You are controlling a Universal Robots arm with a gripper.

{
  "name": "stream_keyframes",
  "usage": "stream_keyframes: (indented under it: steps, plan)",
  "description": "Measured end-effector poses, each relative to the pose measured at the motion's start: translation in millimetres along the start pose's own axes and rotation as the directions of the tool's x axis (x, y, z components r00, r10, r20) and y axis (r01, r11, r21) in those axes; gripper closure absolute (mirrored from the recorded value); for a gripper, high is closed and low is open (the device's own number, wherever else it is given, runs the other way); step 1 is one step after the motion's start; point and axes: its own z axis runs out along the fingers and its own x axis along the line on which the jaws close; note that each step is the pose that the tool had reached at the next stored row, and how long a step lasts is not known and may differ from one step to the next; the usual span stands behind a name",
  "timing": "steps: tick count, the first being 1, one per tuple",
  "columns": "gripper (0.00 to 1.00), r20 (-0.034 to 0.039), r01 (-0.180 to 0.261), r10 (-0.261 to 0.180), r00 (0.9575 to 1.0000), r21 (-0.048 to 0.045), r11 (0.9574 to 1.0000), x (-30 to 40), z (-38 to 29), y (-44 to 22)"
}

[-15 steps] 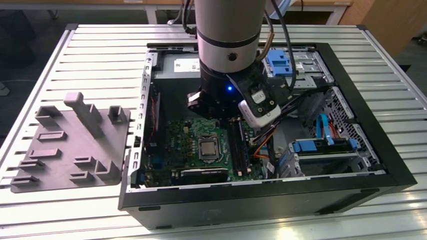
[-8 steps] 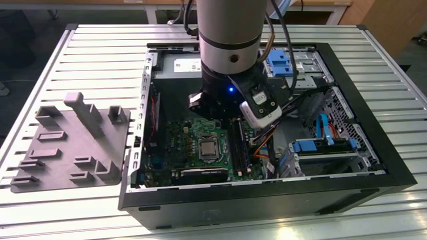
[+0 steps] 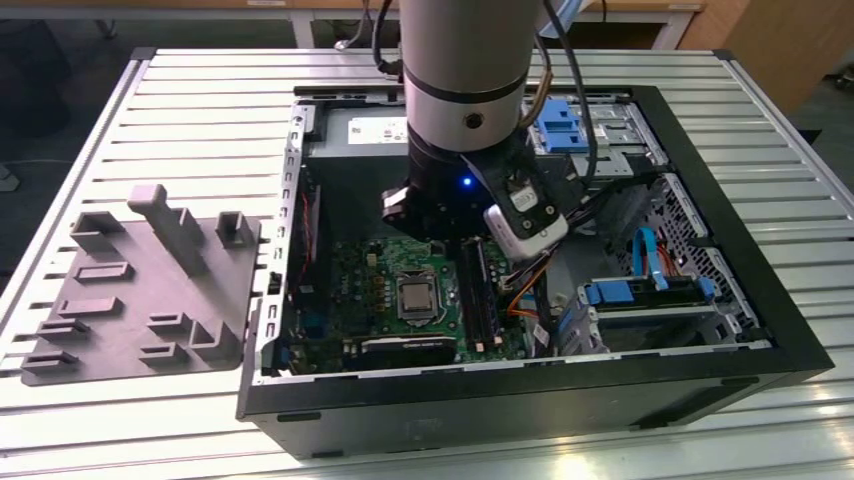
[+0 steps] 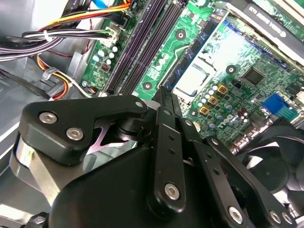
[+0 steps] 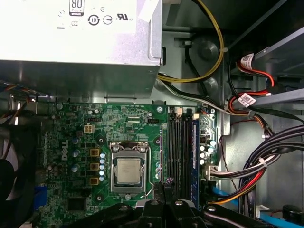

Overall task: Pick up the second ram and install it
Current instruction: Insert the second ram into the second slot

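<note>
Gripper [image 4: 166, 111] stands low over the motherboard [image 5: 71, 128] inside the case [image 3: 747, 350], its fingertips largely masked by its own linkage, the jaws drawn near-together on a thin dark strip, apparently the ram [image 4: 164, 97] edge-on, just beside the memory slots [image 5: 178, 142].

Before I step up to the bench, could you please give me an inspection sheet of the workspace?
Surface: slatted metal table, bearing an open computer case.
Job's things: memory slots beside the processor socket on the motherboard; whether a memory stick sits in them, cannot tell.
Clutter: grey moulded tray on the table, at the exterior view's left of the case.
Hand: inside the case, above the motherboard near the slots.
Cables: bundled wires beside the motherboard.
Surroundings: wood-coloured furniture behind the table.
</note>
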Motion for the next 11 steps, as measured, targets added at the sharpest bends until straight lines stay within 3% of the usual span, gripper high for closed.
stream_keyframes:
  steps: [11]
  plan:
    - [0.88,0.0000,0.000,0.000,1.0000,0.0000,1.0000,-4.7,2.5,-0.1]
